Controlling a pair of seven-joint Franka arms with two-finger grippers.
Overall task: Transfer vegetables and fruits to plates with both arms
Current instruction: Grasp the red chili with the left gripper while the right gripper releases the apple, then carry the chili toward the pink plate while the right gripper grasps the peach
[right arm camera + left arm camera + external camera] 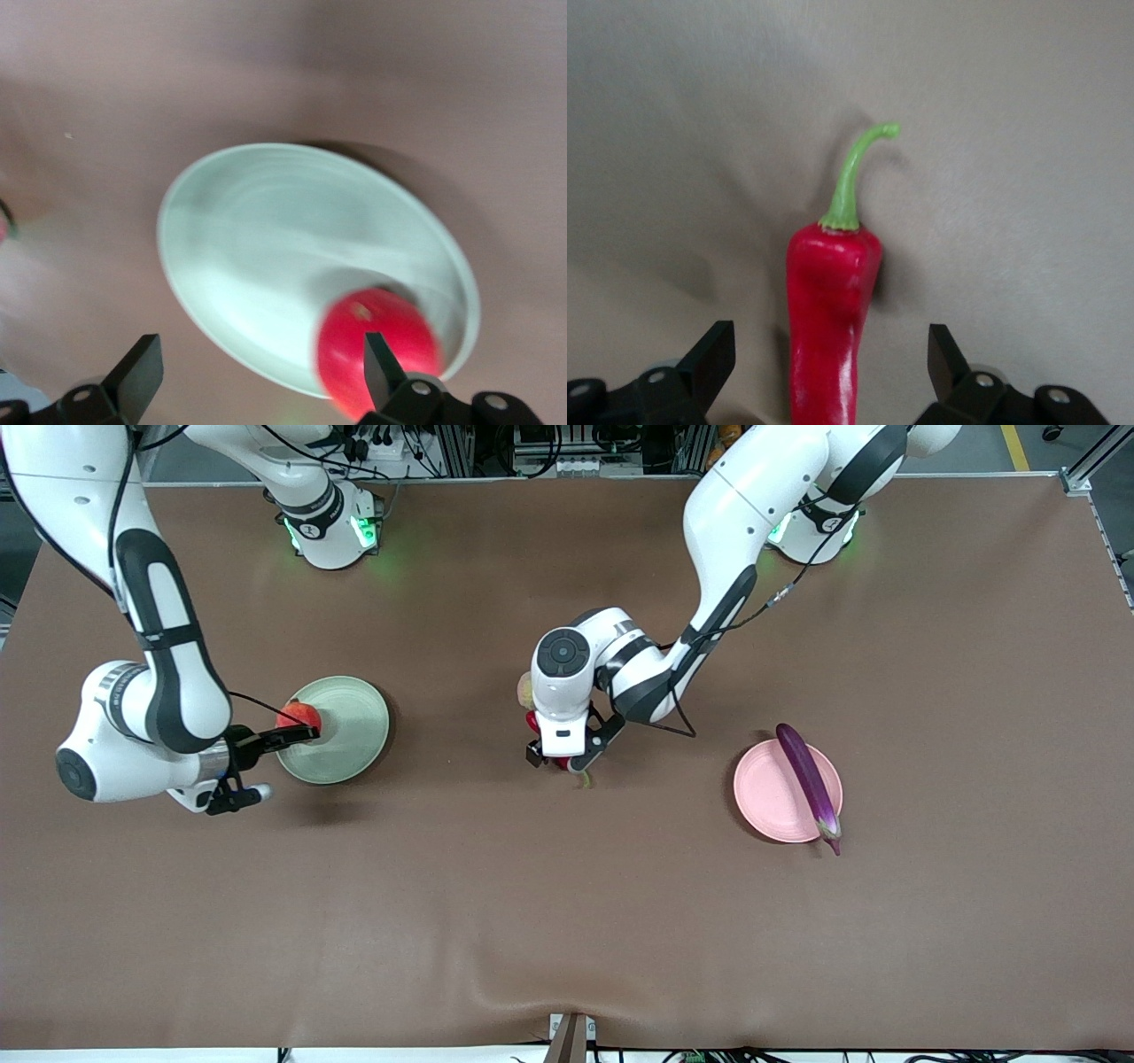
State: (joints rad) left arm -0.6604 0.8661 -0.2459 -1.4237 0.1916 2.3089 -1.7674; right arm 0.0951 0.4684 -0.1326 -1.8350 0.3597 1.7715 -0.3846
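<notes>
The matte brown table [567, 921] carries a slim glossy eggplant [808, 779] across the pink plate [769, 797]. A round red apple [376, 354] sits on the green plate [266, 266] beside the spread right tool [257, 376]. A waxy red chili [831, 319] lies between the left tool's [831, 367] spread fingers.

Right gripper [257, 376]: fingers spread wide over the brown table [372, 80] | Pale green plate [266, 257]: tilted across the view on the table | Red apple [354, 350]: on the plate near its rim, against one fingertip [376, 359]
</notes>
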